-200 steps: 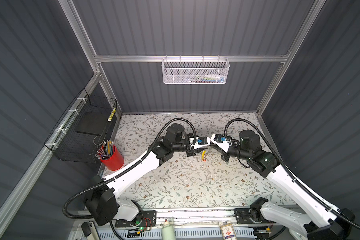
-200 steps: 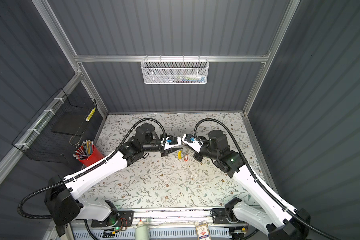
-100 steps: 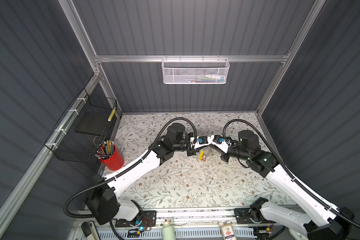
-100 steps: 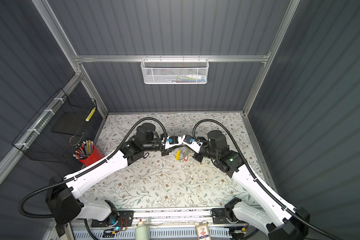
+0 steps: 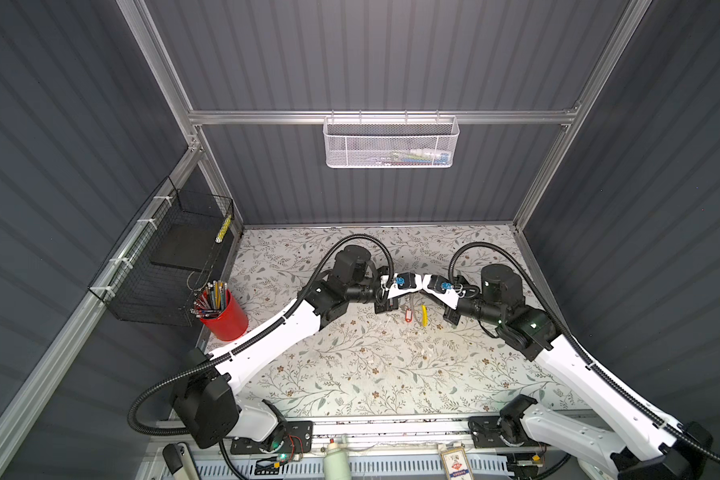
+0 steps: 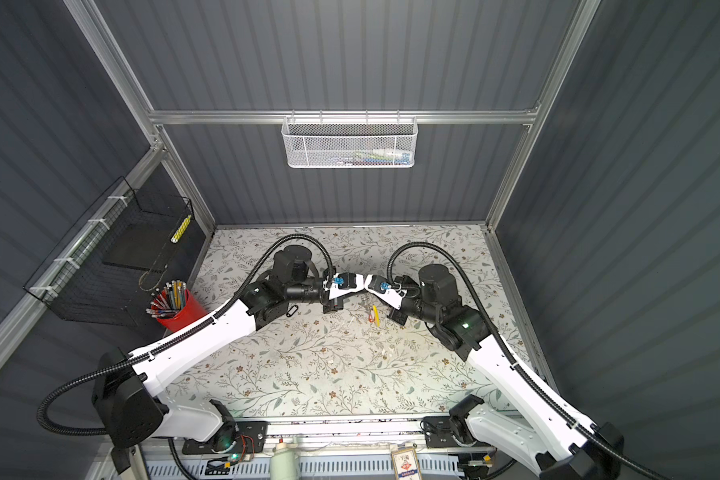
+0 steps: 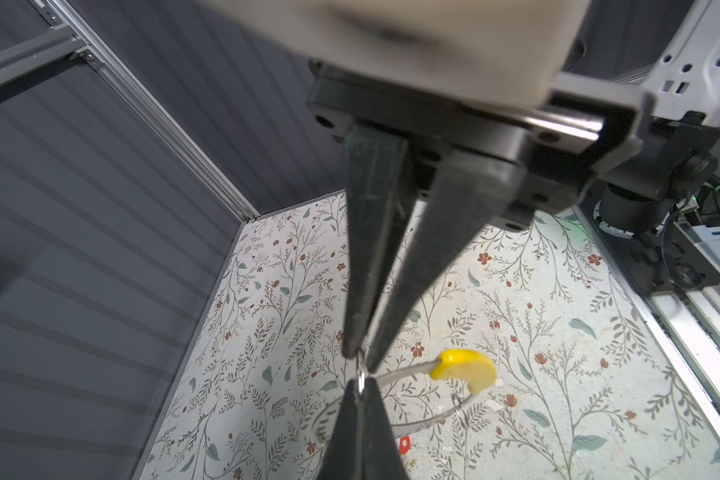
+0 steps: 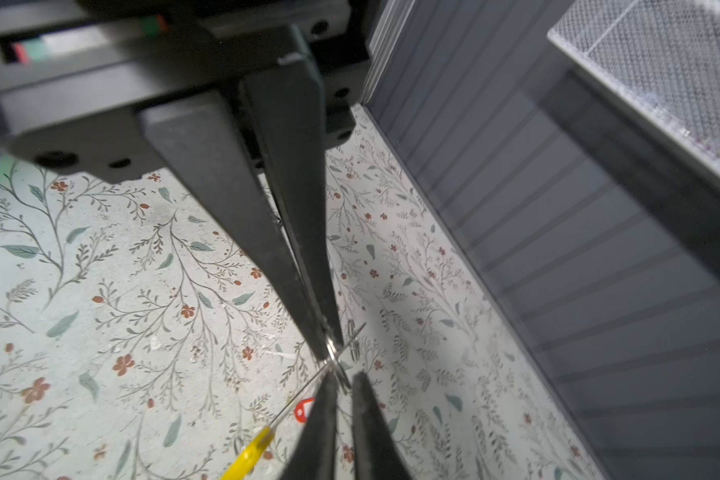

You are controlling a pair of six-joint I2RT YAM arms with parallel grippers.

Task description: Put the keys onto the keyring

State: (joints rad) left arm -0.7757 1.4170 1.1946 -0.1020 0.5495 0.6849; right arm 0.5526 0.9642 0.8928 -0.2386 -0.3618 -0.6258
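Both grippers meet tip to tip above the middle of the table in both top views. The keyring [image 7: 462,370], a thin grey hoop with a yellow segment, hangs from that spot. My left gripper [image 7: 360,384] is shut on its wire, where a small silvery ring [image 7: 361,376] sits. The right gripper [image 8: 344,380] has its tips at the same ring with a narrow gap between the fingers. One key's red tag [image 8: 304,409] lies on the table below the hoop. A black-rimmed tag [image 6: 292,311] lies on the table by the left arm.
A red cup of pencils [image 5: 225,316] stands at the table's left edge under a black wire basket [image 5: 171,257]. A white mesh basket [image 5: 391,143] hangs on the back wall. The floral table [image 5: 371,374] ends at a rail in front.
The left gripper has closed at the meeting point. The right gripper's jaws, shut before, have parted a little. Both wrists have stayed almost in place.
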